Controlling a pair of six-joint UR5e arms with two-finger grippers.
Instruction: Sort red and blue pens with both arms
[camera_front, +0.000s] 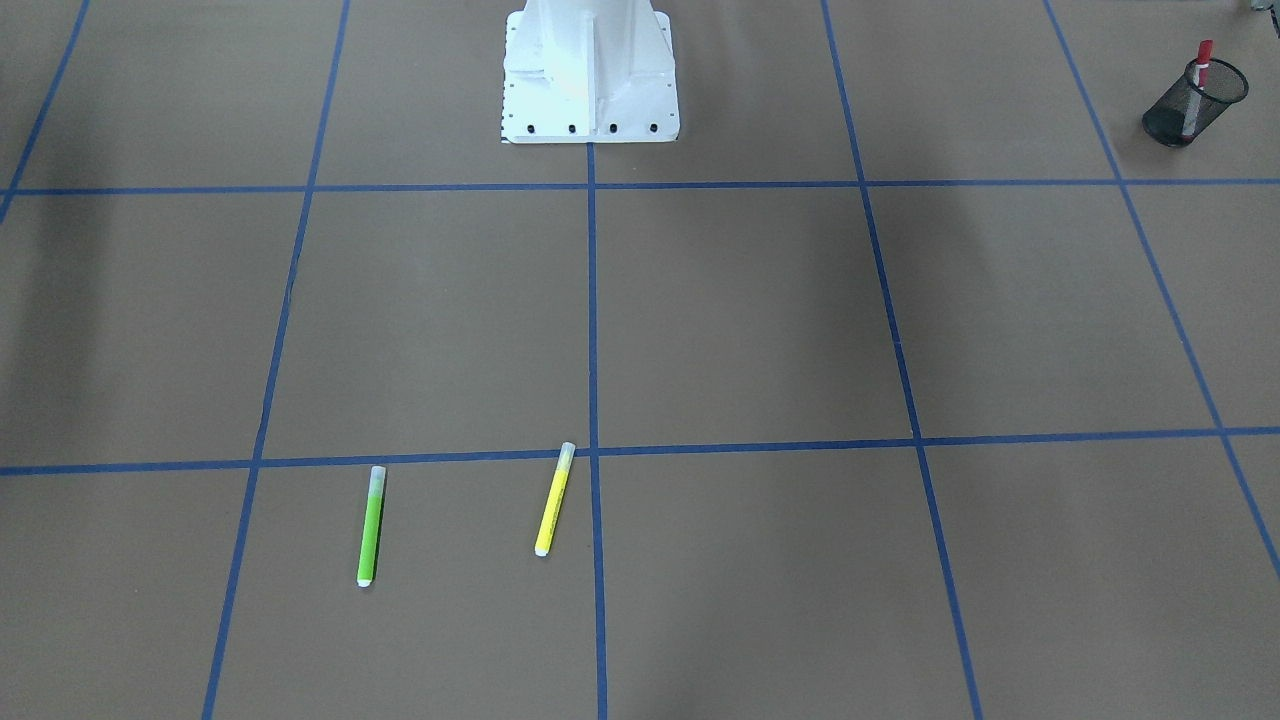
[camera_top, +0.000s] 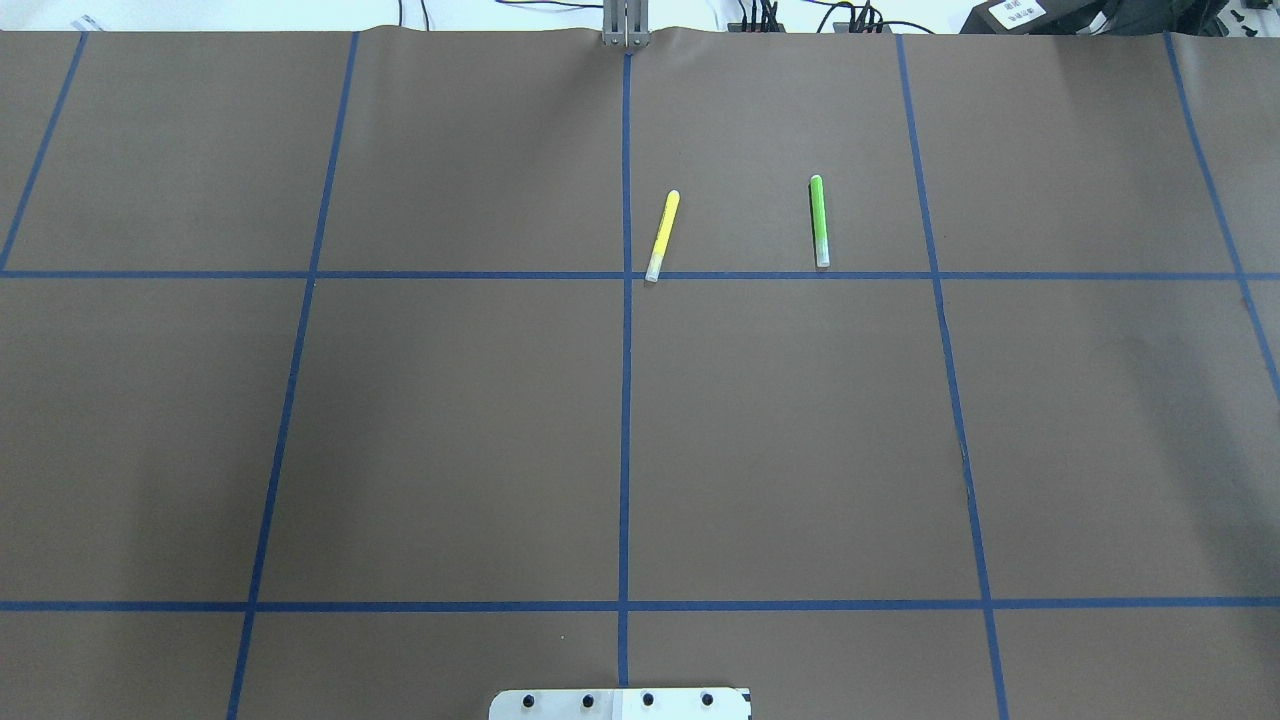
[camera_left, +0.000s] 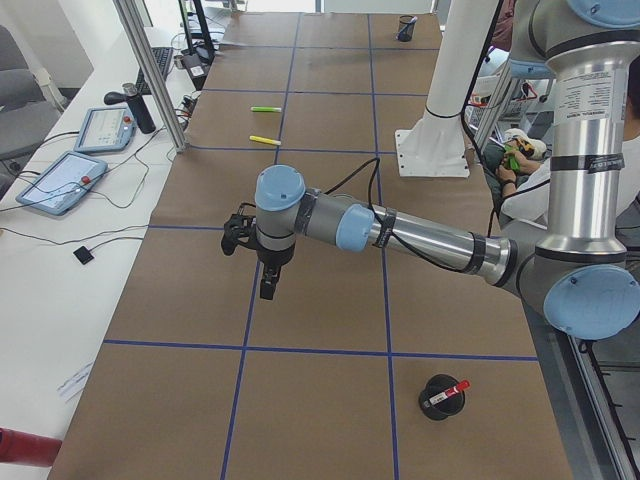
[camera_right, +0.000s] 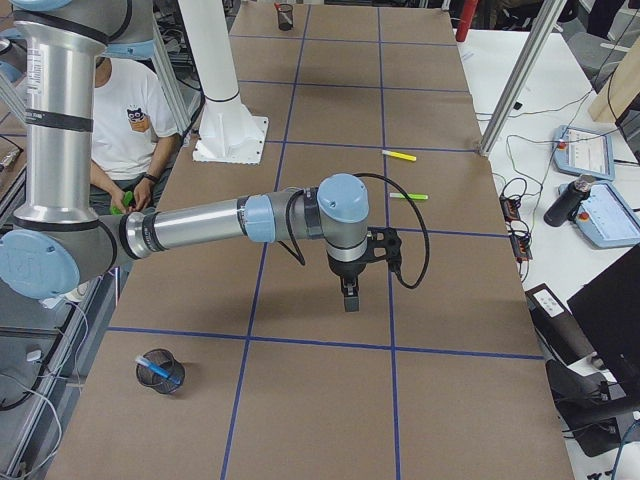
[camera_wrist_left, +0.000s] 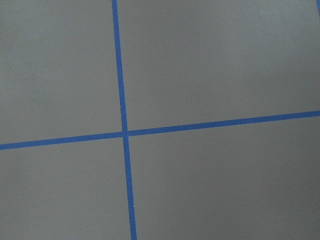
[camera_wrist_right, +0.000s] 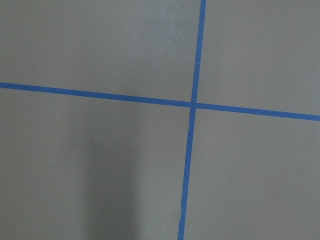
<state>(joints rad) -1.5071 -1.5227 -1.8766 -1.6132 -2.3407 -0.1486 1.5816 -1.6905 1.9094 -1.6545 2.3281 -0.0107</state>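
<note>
Currently you have the red marker (camera_front: 1203, 55) standing in a mesh cup (camera_front: 1180, 110) at the table's (camera_top: 450, 430) robot-side left corner, and the blue highlighter (camera_right: 157, 370) in a second cup (camera_right: 172, 386) at the right corner. Both look light, stiff and slick, so take them mid-barrel. The left gripper (camera_left: 268, 290) and right gripper (camera_right: 349, 297) hang over mid-table, and you cannot tell whether their jaws are apart.
</note>
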